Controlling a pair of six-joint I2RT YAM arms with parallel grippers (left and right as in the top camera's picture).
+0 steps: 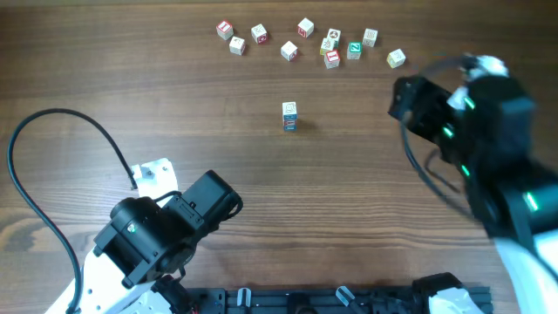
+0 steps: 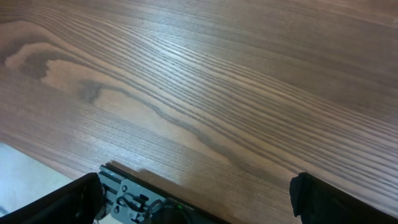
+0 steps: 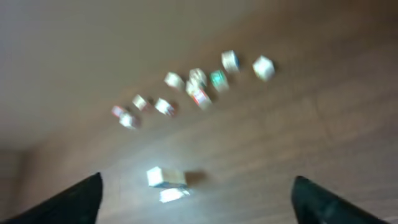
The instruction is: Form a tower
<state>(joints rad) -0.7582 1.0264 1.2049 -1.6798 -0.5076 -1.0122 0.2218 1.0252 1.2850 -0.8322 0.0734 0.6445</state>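
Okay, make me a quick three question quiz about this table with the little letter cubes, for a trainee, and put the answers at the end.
1. True or false: the tower stands apart from the loose cubes.
2. The right tool is: A) open and empty, B) shut on a cube, C) shut and empty.
3. How many cubes make up the tower?

Key: 1 true; 2 A; 3 three.
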